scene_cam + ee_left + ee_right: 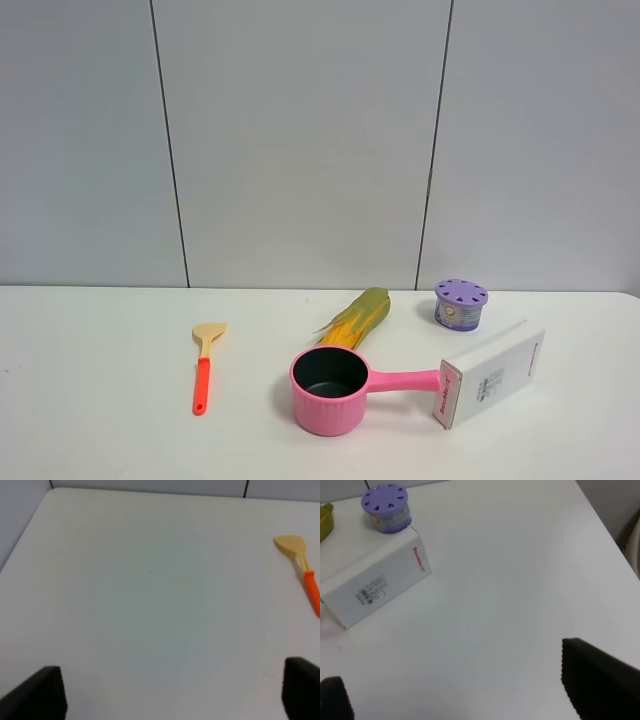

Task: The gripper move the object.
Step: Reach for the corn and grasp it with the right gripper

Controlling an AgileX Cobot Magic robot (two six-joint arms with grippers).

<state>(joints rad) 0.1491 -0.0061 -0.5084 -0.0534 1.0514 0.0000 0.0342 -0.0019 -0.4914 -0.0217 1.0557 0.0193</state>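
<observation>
The corn cob (358,315) lies on the white surface (100,420) near the middle of the scene, just beyond the pink saucepan (330,390). It is slanted, its green husk end pointing far and to the right, and its yellow-orange near end meets the pot's far rim, though I cannot tell whether the two touch. The saucepan's handle reaches right to the near end of a white box (490,373), which lies angled toward the far right. A purple-lidded canister (460,303) stands just beyond the box, to the right of the cob. Well to the left of the pot lies a spatula (205,365) with a wooden blade on the far end and an orange handle on the near end. The left hand (172,680) hangs over bare surface, its jaws set wide apart with nothing between them, the spatula off to its right. The right hand (450,665) is likewise spread wide and holds nothing, with the box and canister beyond it to its left.
</observation>
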